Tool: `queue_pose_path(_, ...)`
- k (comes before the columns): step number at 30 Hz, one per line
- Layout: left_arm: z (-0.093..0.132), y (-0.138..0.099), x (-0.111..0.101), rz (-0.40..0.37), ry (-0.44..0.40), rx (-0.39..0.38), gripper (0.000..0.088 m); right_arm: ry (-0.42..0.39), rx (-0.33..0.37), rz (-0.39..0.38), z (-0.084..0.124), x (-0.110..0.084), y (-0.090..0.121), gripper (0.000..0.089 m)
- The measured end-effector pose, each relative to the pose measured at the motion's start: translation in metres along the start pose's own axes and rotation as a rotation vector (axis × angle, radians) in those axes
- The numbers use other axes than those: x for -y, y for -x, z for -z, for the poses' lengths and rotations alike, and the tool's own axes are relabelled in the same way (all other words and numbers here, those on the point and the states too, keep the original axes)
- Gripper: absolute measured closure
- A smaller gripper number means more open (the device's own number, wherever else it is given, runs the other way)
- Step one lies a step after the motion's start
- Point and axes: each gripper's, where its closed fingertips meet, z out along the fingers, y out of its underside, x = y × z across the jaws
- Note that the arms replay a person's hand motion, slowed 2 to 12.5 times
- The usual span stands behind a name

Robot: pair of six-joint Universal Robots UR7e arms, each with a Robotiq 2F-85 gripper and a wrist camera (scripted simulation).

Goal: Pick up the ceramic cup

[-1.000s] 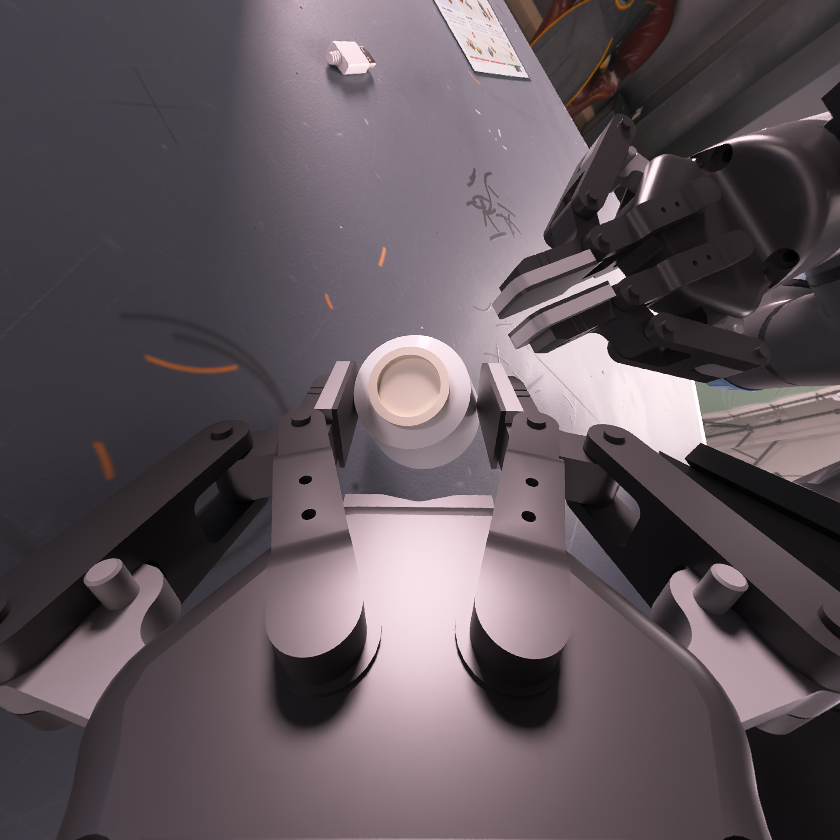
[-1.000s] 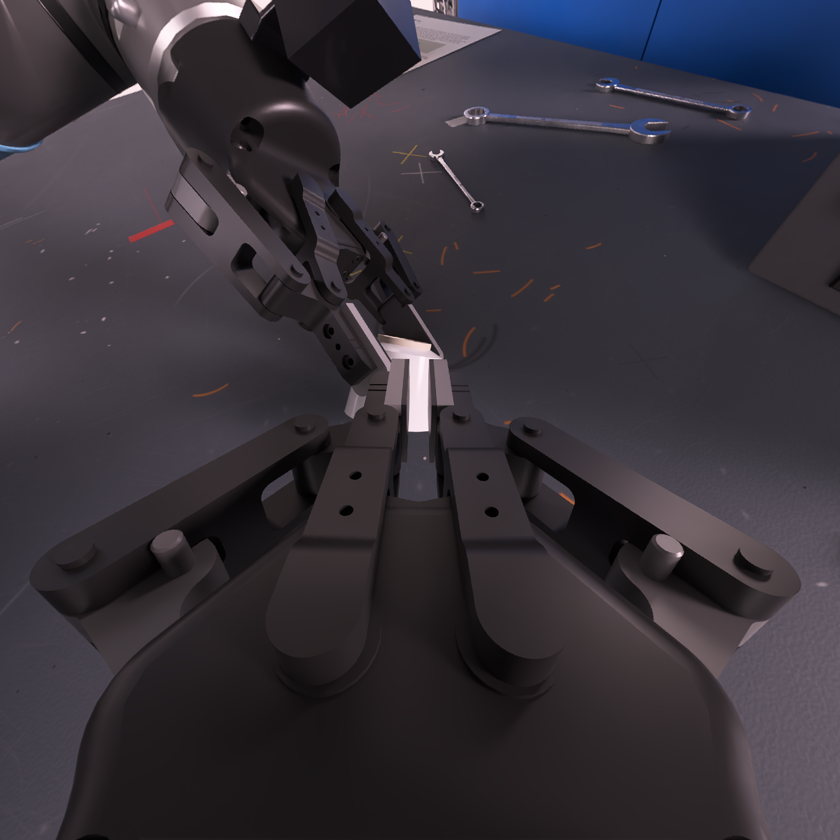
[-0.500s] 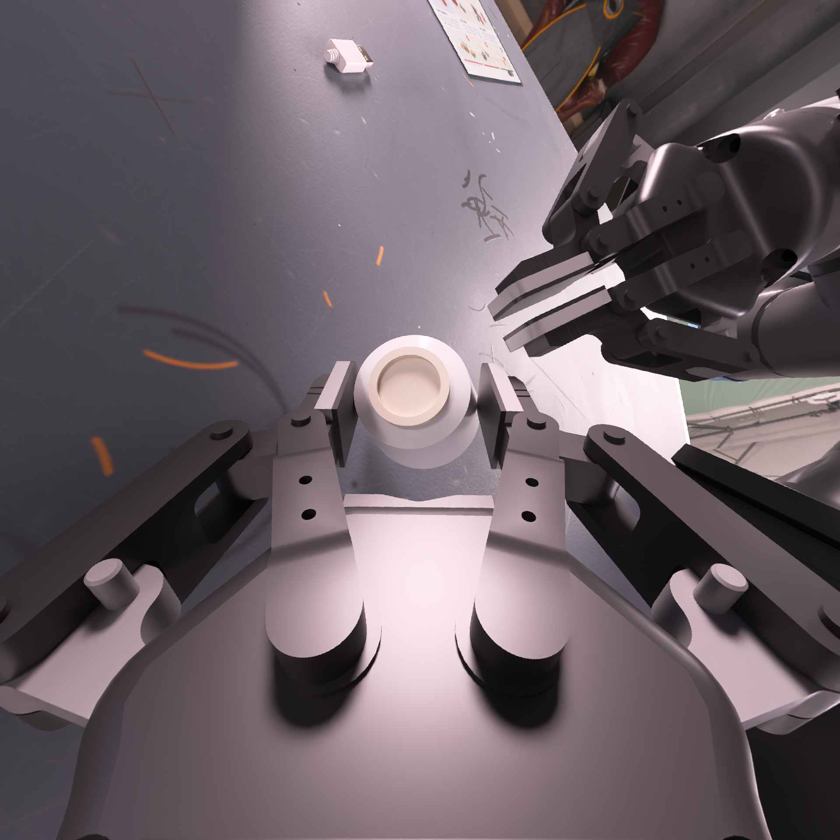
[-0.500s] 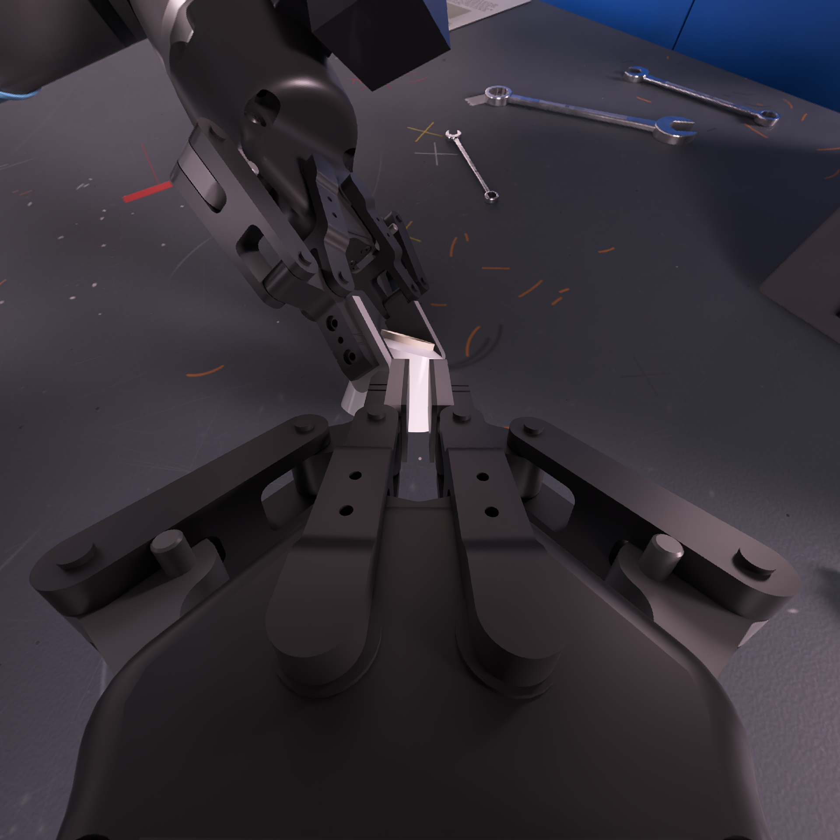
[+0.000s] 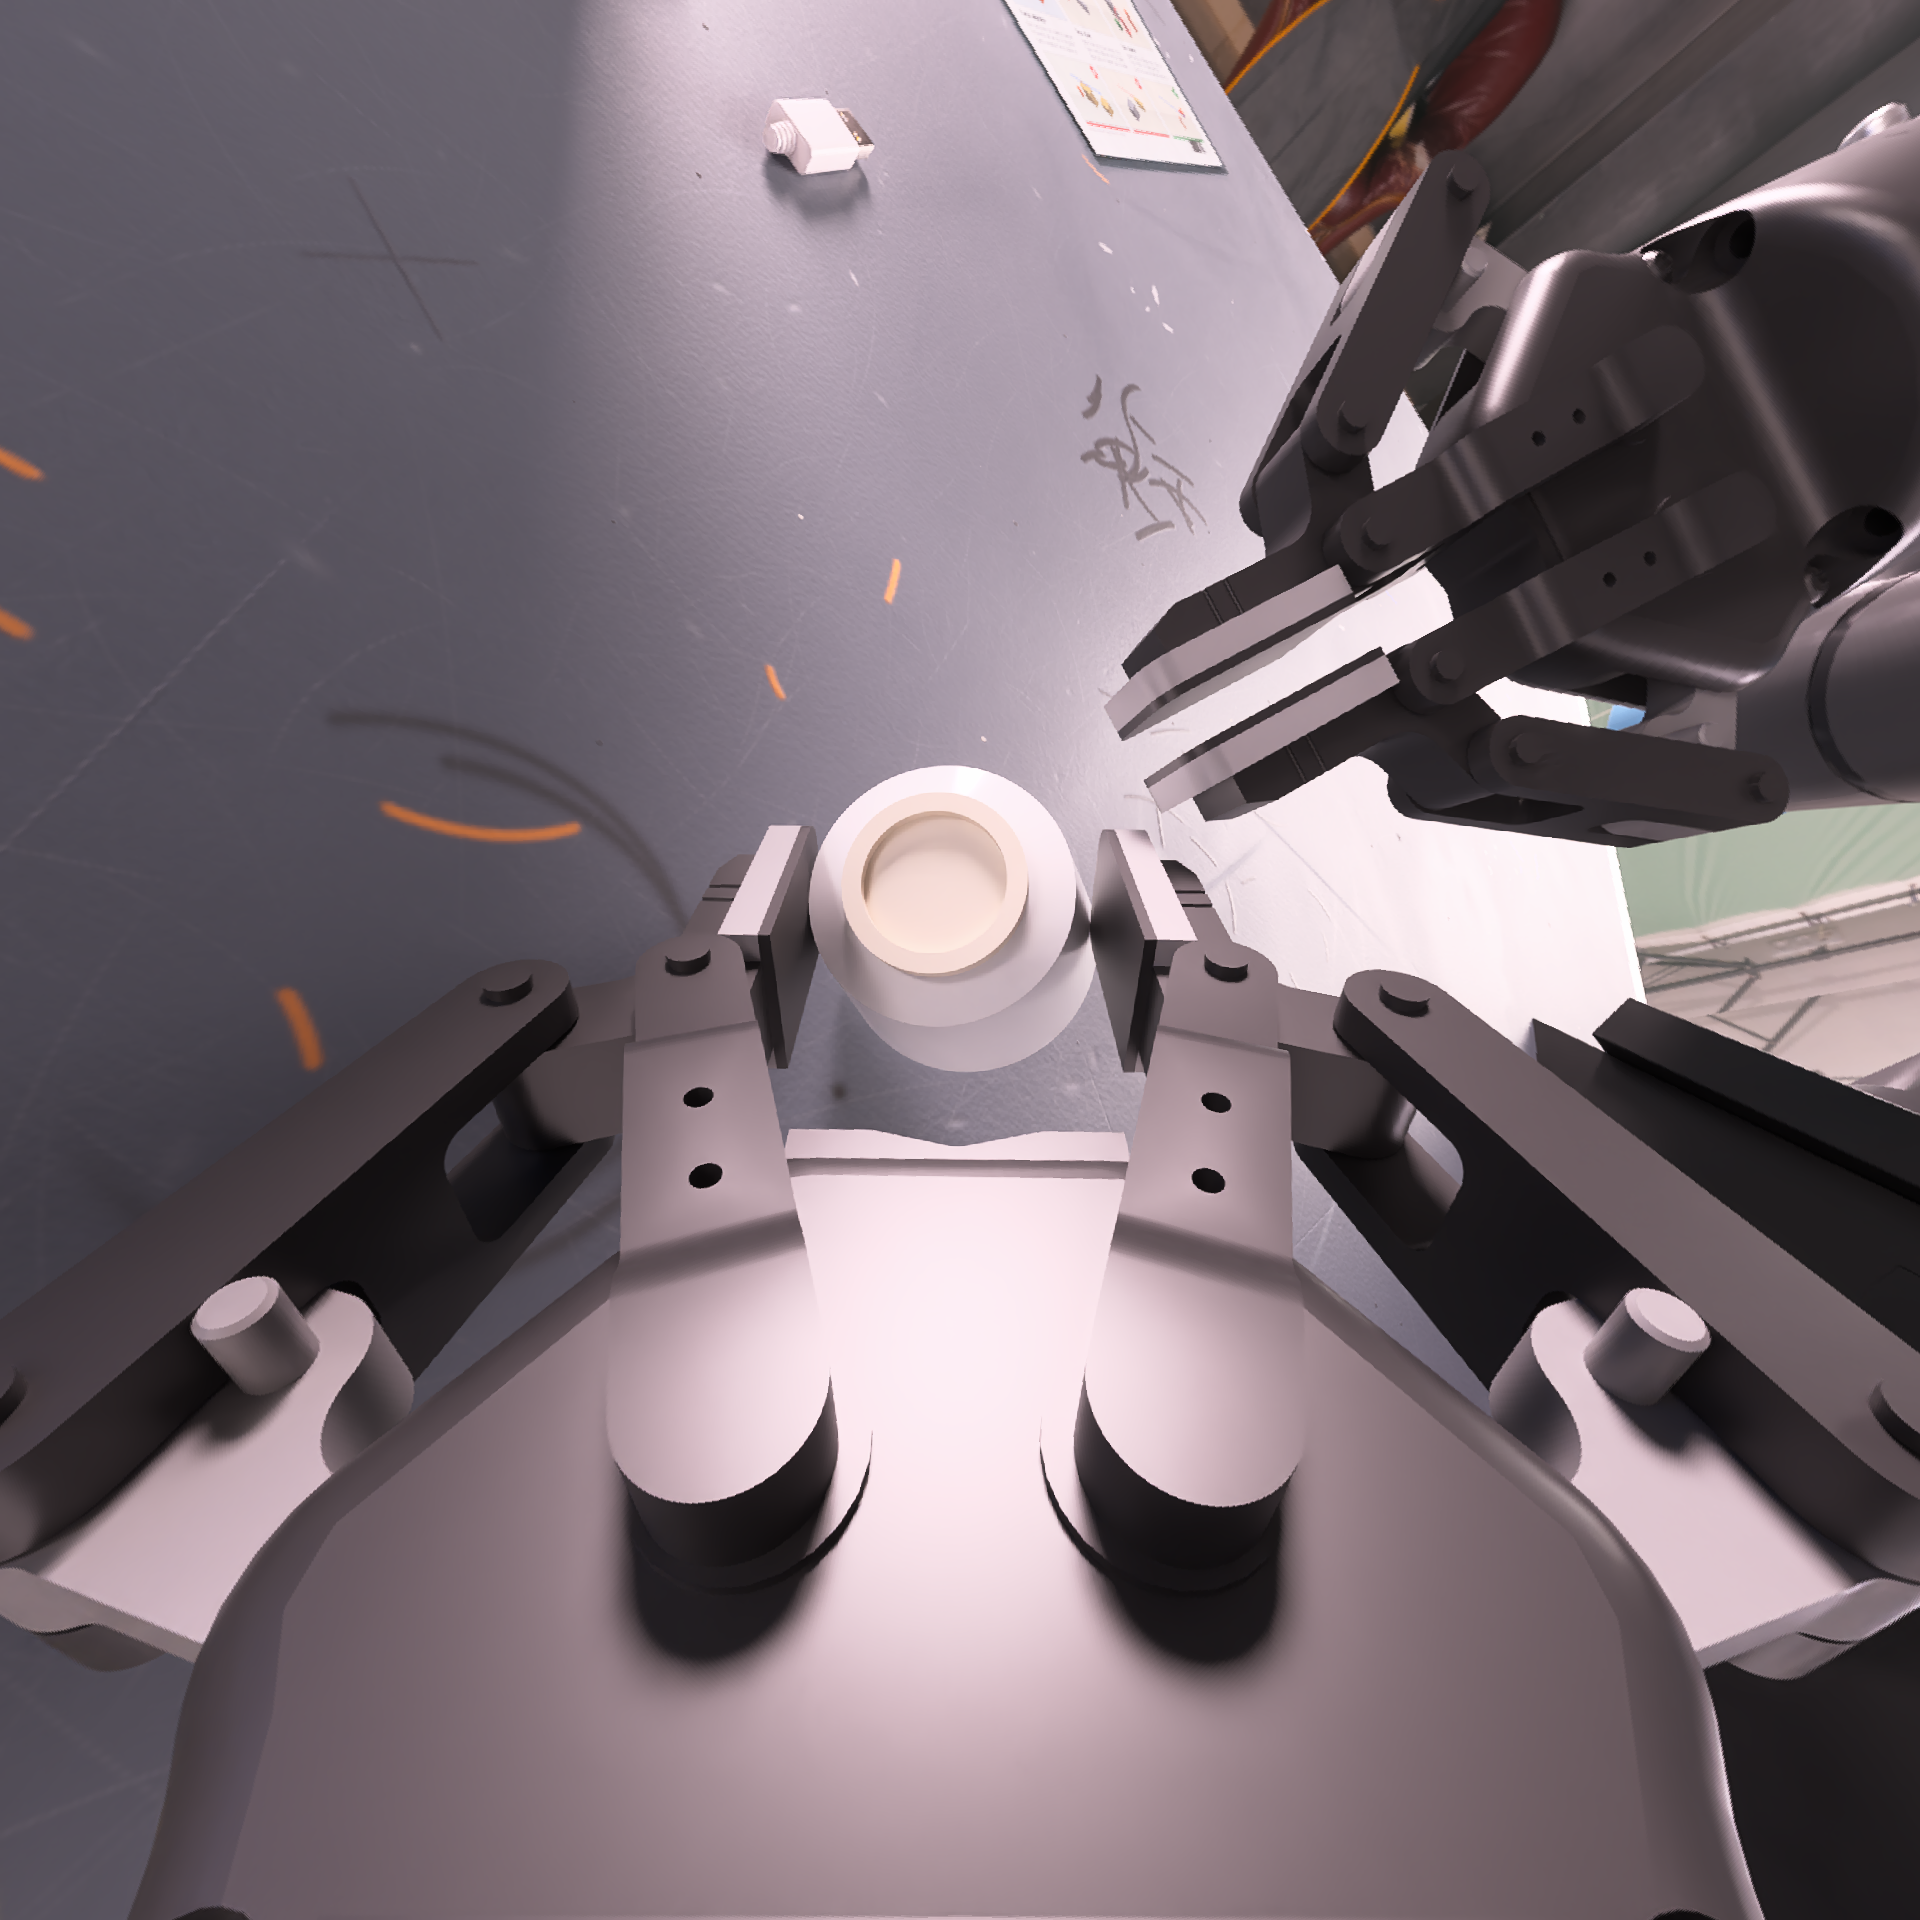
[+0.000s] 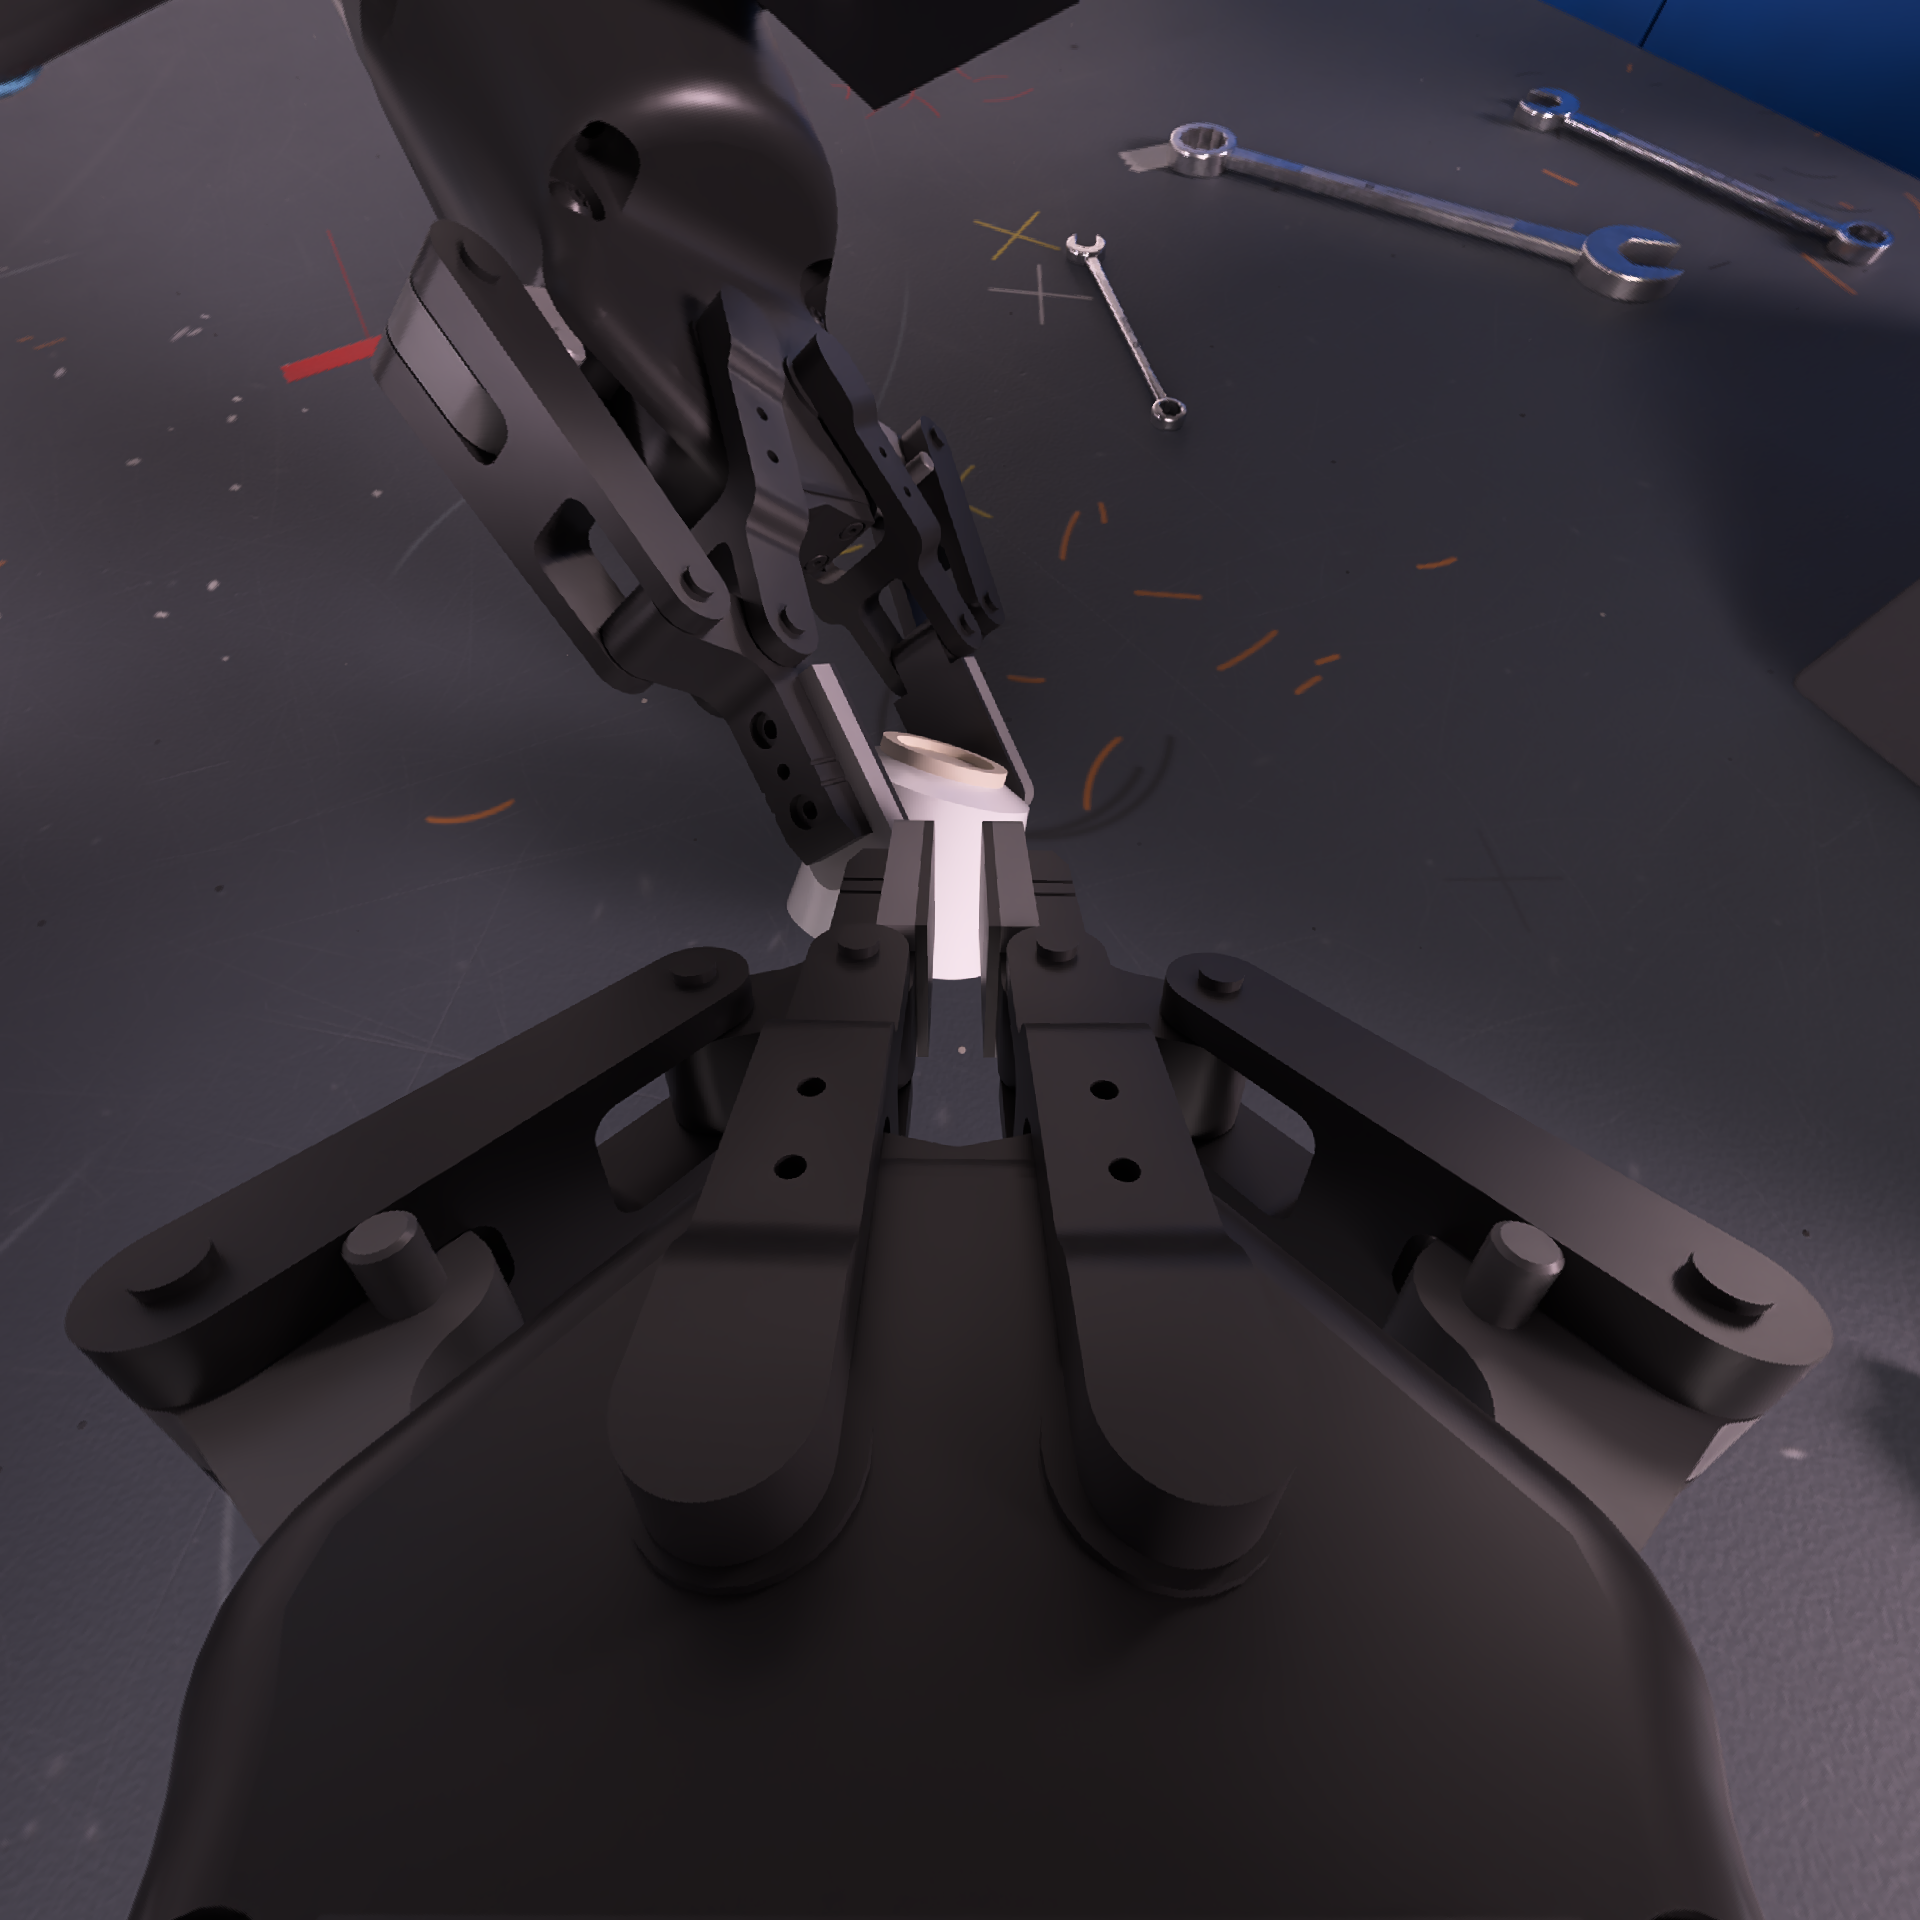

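Left hand (image 5: 951, 925) around ceramic cup (image 5: 940, 914); right hand (image 5: 1164, 727) beside, wrenches (image 6: 1423, 203) beyond.

- The table (image 6: 1455, 831) is dark grey, scuffed with pale scratches and short orange streaks.
- Three silver combination wrenches lie on it: a small wrench (image 6: 1127, 327), a large wrench (image 6: 1423, 208) beyond it, and another wrench (image 6: 1704, 171) near the far edge.
- A small white adapter plug (image 5: 821, 137) lies flat.
- A printed sheet (image 5: 1117, 78) lies at the table's edge.
- A red tape strip (image 6: 327, 361) is stuck down.
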Motion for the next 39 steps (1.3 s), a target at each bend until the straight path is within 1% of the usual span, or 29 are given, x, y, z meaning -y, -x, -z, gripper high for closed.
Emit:
queue_pose_path(5, 0.001, 0.001, 0.0, -0.005, 0.003, -0.004, 0.041, 0.005, 0.009, 0.005, -0.001, 0.001, 0.0, 0.0814)
queue_pose_path(12, 0.002, 0.001, 0.0, 0.02, -0.001, -0.03, 0.041, -0.002, 0.019, 0.003, -0.003, 0.004, -0.001, 0.0814)
queue_pose_path(16, 0.002, 0.0, 0.0, 0.047, -0.006, -0.054, 0.041, -0.007, 0.025, 0.0, -0.003, 0.006, -0.001, 0.0814)
queue_pose_path(25, 0.003, -0.004, 0.002, 0.131, -0.019, -0.127, 0.041, -0.022, 0.039, -0.006, 0.0, 0.01, -0.002, 0.0815)
queue_pose_path(31, 0.002, -0.007, 0.002, 0.163, -0.022, -0.152, 0.041, -0.014, 0.054, -0.01, 0.001, 0.011, -0.001, 0.0815)
queue_pose_path(39, 0.002, -0.01, 0.002, 0.197, -0.027, -0.184, 0.041, 0.006, 0.073, 0.011, 0.003, 0.013, 0.0, 0.081)
